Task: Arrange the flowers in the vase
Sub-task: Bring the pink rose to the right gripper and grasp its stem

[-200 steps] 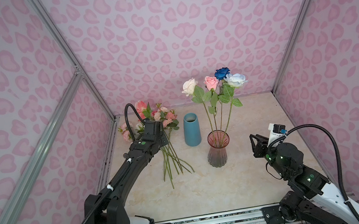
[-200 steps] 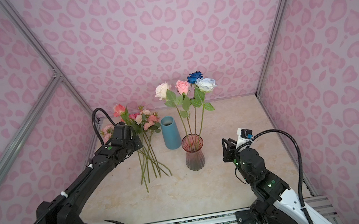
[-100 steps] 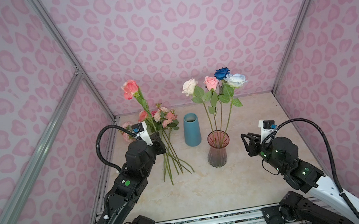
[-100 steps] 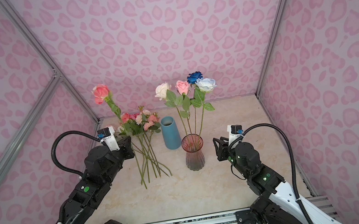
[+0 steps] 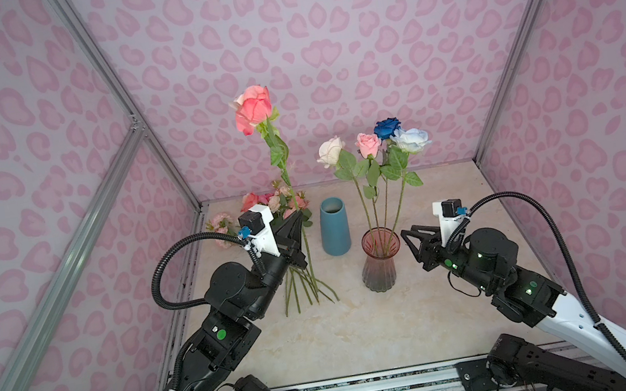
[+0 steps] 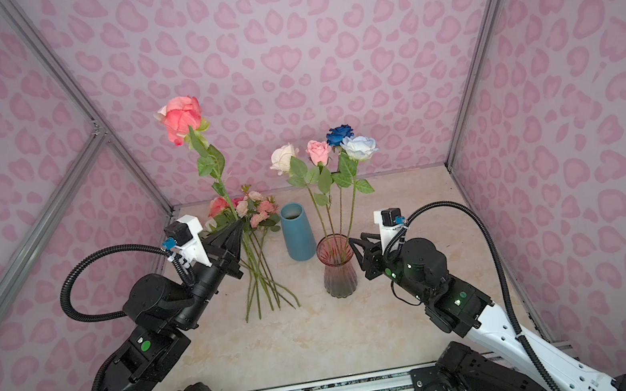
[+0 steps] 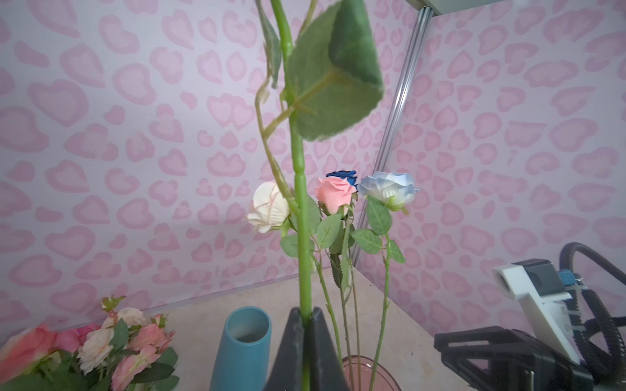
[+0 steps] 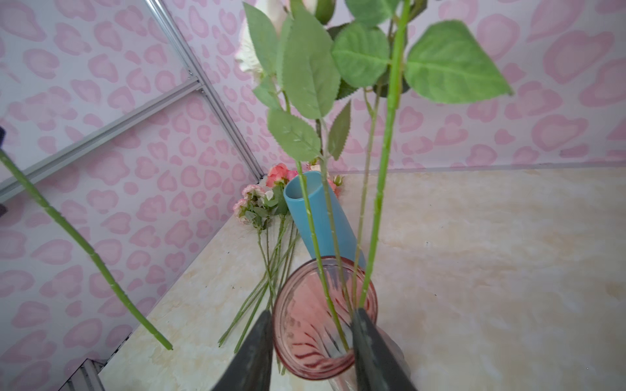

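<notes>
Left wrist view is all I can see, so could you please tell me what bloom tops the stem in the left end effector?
Observer: A coral rose, raised high above the left end effector in both top views.
Operator: Thank you. Where is the stem's lower end?
Observer: The right wrist view shows the stem ending clear of the pink glass vase, not inside it.
Operator: And is the right end effector open?
Observer: Yes. The right end effector has its jaws apart and empty, close beside that vase's rim.
</notes>
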Controlling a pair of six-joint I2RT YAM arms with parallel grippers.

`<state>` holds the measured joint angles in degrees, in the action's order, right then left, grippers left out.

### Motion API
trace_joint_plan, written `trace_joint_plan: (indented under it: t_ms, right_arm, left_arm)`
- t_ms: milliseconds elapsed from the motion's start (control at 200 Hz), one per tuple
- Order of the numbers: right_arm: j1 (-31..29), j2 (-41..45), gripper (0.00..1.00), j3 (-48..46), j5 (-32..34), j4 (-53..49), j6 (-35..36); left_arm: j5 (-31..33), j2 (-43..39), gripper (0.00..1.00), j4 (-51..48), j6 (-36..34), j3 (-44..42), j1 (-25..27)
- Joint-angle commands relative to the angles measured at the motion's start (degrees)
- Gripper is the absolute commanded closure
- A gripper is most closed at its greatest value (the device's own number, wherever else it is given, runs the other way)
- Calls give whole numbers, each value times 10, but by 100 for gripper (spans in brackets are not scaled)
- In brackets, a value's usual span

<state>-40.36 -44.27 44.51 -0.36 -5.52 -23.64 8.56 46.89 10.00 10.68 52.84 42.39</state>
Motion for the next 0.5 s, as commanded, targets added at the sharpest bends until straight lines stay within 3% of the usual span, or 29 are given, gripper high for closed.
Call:
trace_joint_plan:
  t_ms: [0, 160, 495]
  right_arm:
    - [-41, -16, 60, 26, 27, 16, 31]
    - [-92, -49, 58, 60, 7, 53, 45]
    - [-107, -138, 56, 96, -111, 146, -3]
  left_arm:
    - [-31, 18, 97, 37, -18, 21, 9]
    - [-71, 43, 97, 43, -11, 46, 19]
    - [-76, 115, 97, 86, 3, 60, 50]
